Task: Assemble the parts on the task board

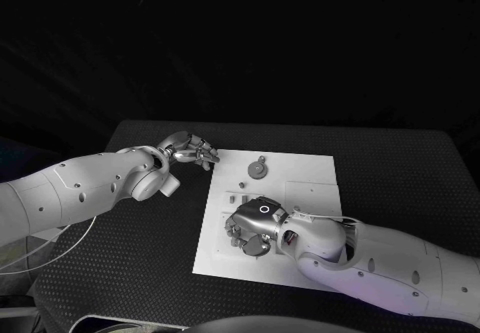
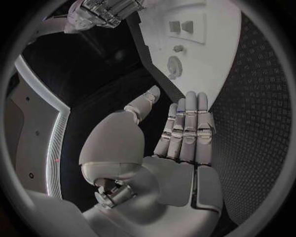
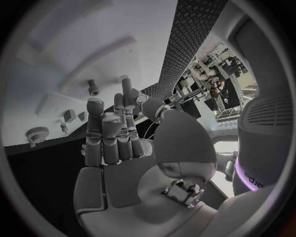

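Left hand (image 1: 192, 150) sits over the black desk (image 1: 130, 277) just off the far left corner of the task board (image 1: 310, 267), fingers apart, holding nothing; its wrist view confirms it: fingers (image 2: 187, 123) straight and side by side, thumb off to one side, palm bare, board edge (image 2: 212, 74) just beyond the fingertips. Right hand (image 1: 255, 225) is down over the near left part of the board, palm turned to the surface, so the head view hides whatever is under it. Its own wrist view fills that in: fingers (image 3: 108, 133) curled toward the thumb, hanging above the white plate, though whether anything is held between fingertips and thumb is unclear. Parts: head view shows a round disc-shaped piece (image 1: 258, 168) lying on the board ahead of the left hand, toward the far edge, plus a few small pieces (image 1: 241, 185) between it and the right hand, and a dark piece (image 1: 256, 245) at the right hand's fingertips. Left wrist view picks up the same round piece (image 2: 174, 65) with a small stub (image 2: 178, 48) past it and two small raised blocks further on, with the other hand (image 2: 101, 12) at the rim. Right wrist view adds a toothed wheel (image 3: 37, 133), a short upright peg (image 3: 93, 88) and small blocks (image 3: 69, 116) beyond the right hand's fingers, none touched.
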{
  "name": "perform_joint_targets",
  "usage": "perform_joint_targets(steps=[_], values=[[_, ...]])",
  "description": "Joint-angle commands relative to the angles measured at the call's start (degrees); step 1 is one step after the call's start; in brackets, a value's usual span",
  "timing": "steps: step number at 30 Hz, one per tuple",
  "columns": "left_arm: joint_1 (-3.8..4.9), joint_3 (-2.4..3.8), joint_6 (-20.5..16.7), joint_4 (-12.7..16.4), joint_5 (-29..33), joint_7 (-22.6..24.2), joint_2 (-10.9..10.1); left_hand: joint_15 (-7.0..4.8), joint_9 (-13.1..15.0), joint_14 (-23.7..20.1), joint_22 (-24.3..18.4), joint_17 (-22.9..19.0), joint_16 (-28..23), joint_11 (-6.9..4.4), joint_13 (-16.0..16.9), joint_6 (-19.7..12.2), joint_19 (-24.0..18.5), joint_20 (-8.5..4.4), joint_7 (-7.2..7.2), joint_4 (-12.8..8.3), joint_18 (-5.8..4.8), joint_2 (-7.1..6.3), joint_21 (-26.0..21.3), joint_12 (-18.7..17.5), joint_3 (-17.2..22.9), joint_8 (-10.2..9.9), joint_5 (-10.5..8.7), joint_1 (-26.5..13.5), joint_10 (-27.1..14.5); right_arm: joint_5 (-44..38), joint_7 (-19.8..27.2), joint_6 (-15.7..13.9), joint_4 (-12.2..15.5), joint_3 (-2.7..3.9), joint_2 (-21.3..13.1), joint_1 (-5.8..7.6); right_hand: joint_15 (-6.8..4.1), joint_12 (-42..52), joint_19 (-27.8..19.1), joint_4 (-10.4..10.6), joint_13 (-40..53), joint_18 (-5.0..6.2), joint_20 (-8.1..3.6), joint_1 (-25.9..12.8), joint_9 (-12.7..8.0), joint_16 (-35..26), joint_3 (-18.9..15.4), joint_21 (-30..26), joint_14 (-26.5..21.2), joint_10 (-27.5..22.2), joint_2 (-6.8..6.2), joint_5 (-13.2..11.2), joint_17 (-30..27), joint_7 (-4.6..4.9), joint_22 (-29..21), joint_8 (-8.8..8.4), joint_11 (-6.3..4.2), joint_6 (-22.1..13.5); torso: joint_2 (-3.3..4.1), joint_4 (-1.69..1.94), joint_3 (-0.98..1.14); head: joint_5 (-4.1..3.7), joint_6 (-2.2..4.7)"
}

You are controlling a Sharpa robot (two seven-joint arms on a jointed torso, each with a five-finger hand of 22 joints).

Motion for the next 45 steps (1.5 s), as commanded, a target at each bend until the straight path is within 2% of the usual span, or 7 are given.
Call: perform_joint_targets(steps=[1, 10, 22, 32, 35, 40, 45], values=[[0.05, 0.03, 0.7, 0.2, 0.2, 0.4, 0.0, 0.28, -0.1, 0.1, -0.1, 0.1, -0.4, 0.19, -0.1, 0.0, -0.5, -0.02, 0.18, 0.3, -0.12, 0.19, 0.2, 0.2, -0.1, -0.2, -0.19, -0.5, -0.3, -1.3, 0.1, 1.8, -0.5, -0.19, 0.0, -0.12, -0.61, 0.1, 0.3, 0.0, 0.1, 3.01, -0.68, 0.1, 0.1, 0.3, 0.2, 0.4, -0.1, 2.5, 0.46, 0.1, 0.0, -0.02, 1.1, 0.19, -1.00, 0.5, 0.01, -0.03, -0.04, -0.03, -0.05], [0.05, 0.03, 1.0, 0.2, 0.2, 0.1, -0.1, 0.28, -0.1, 0.1, -0.1, 0.2, -0.5, 0.18, -0.1, 0.0, -0.5, -0.02, 0.18, 0.3, -0.12, 0.18, 0.2, 0.2, -0.1, -0.2, -0.18, -0.5, -0.3, -1.8, -0.3, 1.7, -0.8, -0.19, -0.3, -0.12, -0.61, 0.0, 0.3, -0.1, 0.1, 3.01, -0.68, 0.0, 0.1, 0.3, 0.2, 0.4, -0.1, 2.5, 0.46, 0.1, 0.0, -0.02, 1.1, 0.19, -1.00, 0.5, 0.01, 0.04, -0.03, -0.16, 0.07], [0.05, 0.03, 0.9, 0.2, 0.2, 0.2, -0.1, 0.29, -0.1, 0.1, -0.1, 0.2, -0.5, 0.20, -0.1, 0.0, -0.6, -0.01, 0.18, 0.3, -0.13, 0.18, 0.2, 0.2, -0.1, -0.2, -0.18, -0.5, -0.3, -1.6, -0.1, 1.8, -0.7, -0.19, -0.8, -0.12, -0.61, 0.0, 0.3, -0.1, 0.1, 3.01, -0.69, 0.0, 0.1, 0.3, 0.2, 0.4, -0.1, 2.5, 0.43, 0.1, 0.0, -0.03, 1.1, 0.19, -1.01, 0.5, 0.02, -0.07, -0.03, -0.42, 0.26], [0.05, 0.03, 0.8, 0.2, 0.2, 0.2, -0.2, 0.30, -0.1, 0.2, -0.1, 0.3, -0.6, 0.20, -0.1, 0.0, -0.6, -0.01, 0.18, 0.3, -0.13, 0.18, 0.2, 0.2, -0.1, -0.2, -0.18, -0.4, -0.4, -1.2, 0.0, 1.9, -0.5, -0.19, -0.5, -0.12, -0.61, 0.0, 0.3, -0.1, 0.2, 3.01, -0.70, 0.0, 0.1, 0.3, 0.2, 0.4, -0.1, 2.5, 0.42, 0.1, 0.1, -0.03, 1.1, 0.18, -1.01, 0.5, 0.01, -0.03, 0.05, -0.49, 0.29], [0.05, 0.03, 0.8, 0.3, 0.2, 0.2, -0.2, 0.30, -0.1, 0.2, -0.1, 0.3, -0.6, 0.20, -0.1, 0.0, -0.6, -0.01, 0.18, 0.3, -0.13, 0.19, 0.2, 0.2, -0.1, -0.2, -0.18, -0.4, -0.4, -0.2, 0.4, 2.1, -0.6, -0.19, -0.3, -0.12, -0.50, -0.3, 0.0, -0.1, 0.2, 3.01, -0.66, -0.1, 0.0, 0.1, 0.2, 0.3, -0.3, 2.3, 0.10, 0.1, 0.0, 0.07, 1.1, 0.01, -0.89, 0.3, 0.01, -0.02, 0.04, -0.48, 0.30], [0.05, 0.03, 0.8, 0.2, 0.2, 0.2, -0.2, 0.30, -0.1, 0.2, -0.1, 0.3, -0.6, 0.20, -0.1, 0.0, -0.6, -0.01, 0.18, 0.3, -0.13, 0.18, 0.2, 0.2, -0.1, -0.2, -0.19, -0.4, -0.4, 1.4, 1.0, 1.2, -0.9, -0.27, 0.1, -0.10, 0.12, -1.4, -0.2, 0.1, 0.0, 3.01, -0.44, -0.8, -0.2, -0.1, -0.5, 0.2, -0.5, 0.9, -1.82, 0.1, -0.1, 0.70, 1.1, -0.84, -0.26, -1.2, 0.00, -0.06, 0.02, -0.52, 0.32], [0.05, 0.03, 0.9, 0.2, 0.2, 0.2, -0.1, 0.30, -0.1, 0.2, -0.1, 0.4, -0.6, 0.20, -0.1, 0.0, -0.6, 0.00, 0.18, 0.3, -0.13, 0.19, 0.2, 0.2, -0.1, -0.2, -0.19, -0.4, -0.3, 1.8, 1.1, 1.1, -1.0, -0.42, 0.5, -0.10, 0.38, -1.8, -0.1, 0.2, 0.1, 3.01, -0.40, -1.1, -0.4, -0.1, -0.9, 0.2, -0.4, 0.4, -2.39, 0.1, -0.1, 1.11, 1.1, -1.37, 0.01, -2.2, 0.01, 0.00, 0.01, -0.52, 0.30]])
